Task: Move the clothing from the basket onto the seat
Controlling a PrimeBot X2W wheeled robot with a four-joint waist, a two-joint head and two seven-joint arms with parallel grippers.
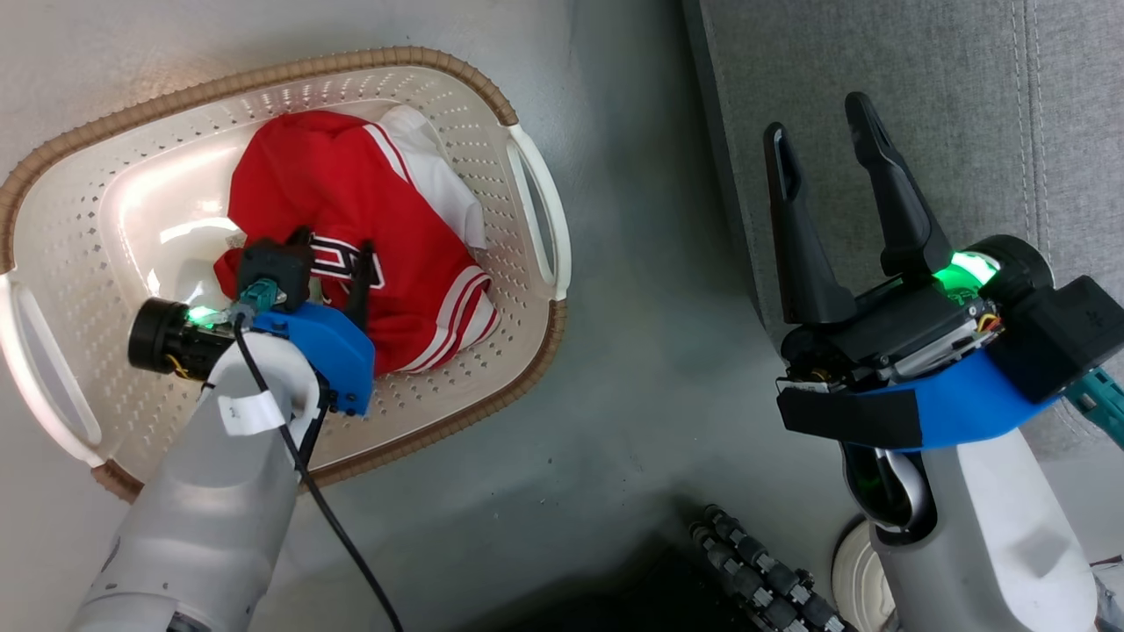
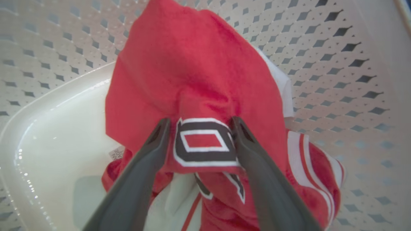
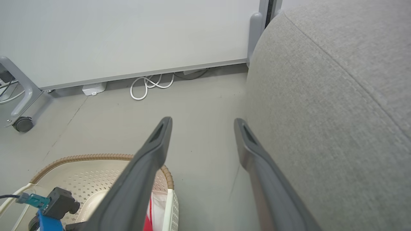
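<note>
Now my left gripper [image 2: 200, 119] is wide open on the soft red shiny clothing [image 1: 351, 184] in the oval cream plastic basket [image 1: 263, 75], a fold between its fingers [image 2: 144, 166]. My open, empty right gripper [image 1: 817, 118] is at 3 o'clock, by the grey fabric seat [image 1: 878, 61].

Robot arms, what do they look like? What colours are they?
The left forearm and right forearm are pale grey tubes. Each wrist has a blue bracket, black parts and a glowing green light. The left gripper and right gripper each have two long, dark, pointed fingers. A black cable runs along the left forearm, which has a white label.
</note>
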